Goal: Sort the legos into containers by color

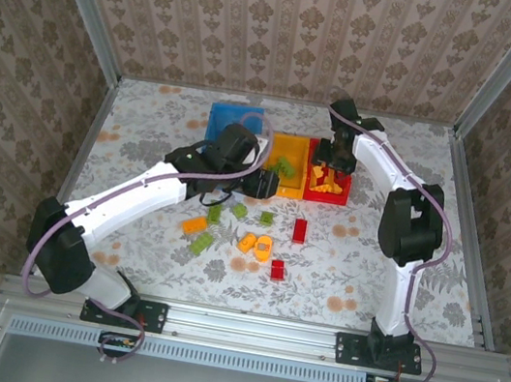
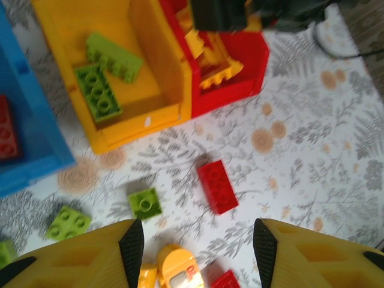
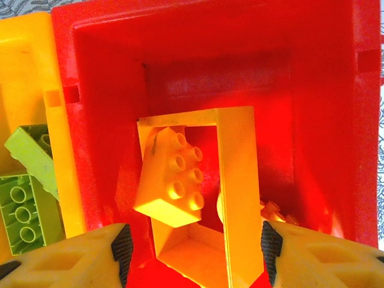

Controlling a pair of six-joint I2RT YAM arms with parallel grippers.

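Now the right gripper (image 3: 195, 252) hangs open above the red bin (image 3: 324, 90). The left gripper (image 2: 198, 246) gapes empty beside a red brick (image 2: 217, 186).

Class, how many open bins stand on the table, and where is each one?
3. The blue bin is at the left of the row, the yellow bin in the middle, and the red bin at the right, against the yellow one.

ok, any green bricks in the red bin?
No, the red bin holds yellow pieces; the green bricks lie next door in the yellow bin.
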